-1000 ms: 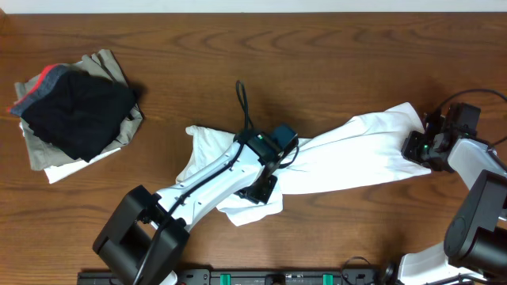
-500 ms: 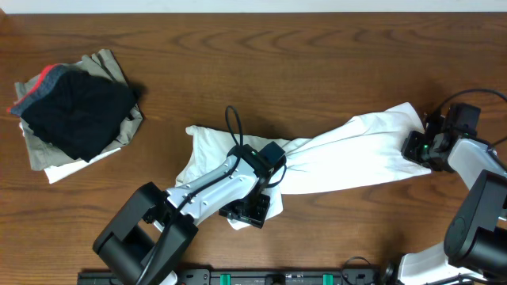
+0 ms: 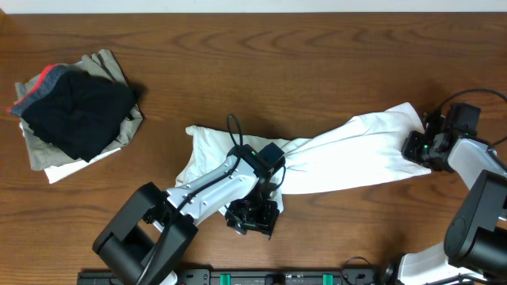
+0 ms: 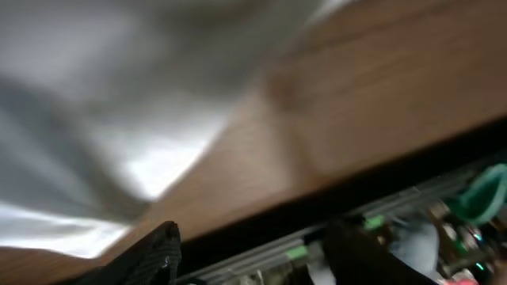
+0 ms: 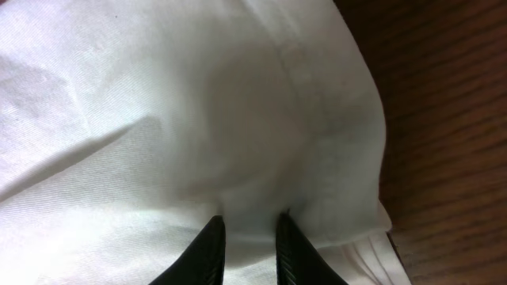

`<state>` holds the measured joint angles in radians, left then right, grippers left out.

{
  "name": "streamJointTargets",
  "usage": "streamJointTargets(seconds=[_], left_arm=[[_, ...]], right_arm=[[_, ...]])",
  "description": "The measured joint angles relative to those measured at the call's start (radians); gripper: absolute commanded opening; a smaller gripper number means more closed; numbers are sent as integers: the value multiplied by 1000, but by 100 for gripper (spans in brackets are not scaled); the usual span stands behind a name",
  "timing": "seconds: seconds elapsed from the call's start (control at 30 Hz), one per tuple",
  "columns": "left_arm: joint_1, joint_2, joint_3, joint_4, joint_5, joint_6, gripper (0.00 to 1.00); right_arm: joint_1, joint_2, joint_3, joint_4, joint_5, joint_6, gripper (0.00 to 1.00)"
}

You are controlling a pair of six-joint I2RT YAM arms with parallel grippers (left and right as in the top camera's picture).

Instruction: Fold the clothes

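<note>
Dark wood table (image 3: 317, 63); right claw (image 5: 249, 223) rests part open on clothes (image 3: 348, 154) at one end; left claw (image 4: 253, 241) spread, empty. Risk: thin cloth slips from part-open claw if pulled.

Overhead sharp, even light; left wrist v. blurred, dim; right wrist bright, soft

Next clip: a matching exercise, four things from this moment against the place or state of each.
1 white garment
2 left gripper
3 right gripper
4 black garment

a at the far left of the table
b part open on white cloth
c stretched across the middle
d open, holding nothing

Pairs: 1-c, 2-d, 3-b, 4-a
</note>
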<state>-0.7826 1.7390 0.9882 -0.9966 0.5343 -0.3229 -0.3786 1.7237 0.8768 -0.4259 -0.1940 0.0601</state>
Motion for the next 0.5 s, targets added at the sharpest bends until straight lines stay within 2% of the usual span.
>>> streamJointTargets(seconds=[0.13, 0.2, 0.33, 0.5], left_arm=[[0, -3, 0, -39, -21, 2, 51], [0, -21, 0, -56, -77, -42, 51], [0, -103, 0, -71, -204, -213, 51], [-16, -185, -11, -19, -266, -457, 52]], right_arm=[[0, 0, 0, 0, 0, 0, 21], [0, 0, 0, 0, 0, 0, 21], [0, 0, 0, 0, 0, 0, 21], [0, 0, 0, 1, 0, 0, 21]])
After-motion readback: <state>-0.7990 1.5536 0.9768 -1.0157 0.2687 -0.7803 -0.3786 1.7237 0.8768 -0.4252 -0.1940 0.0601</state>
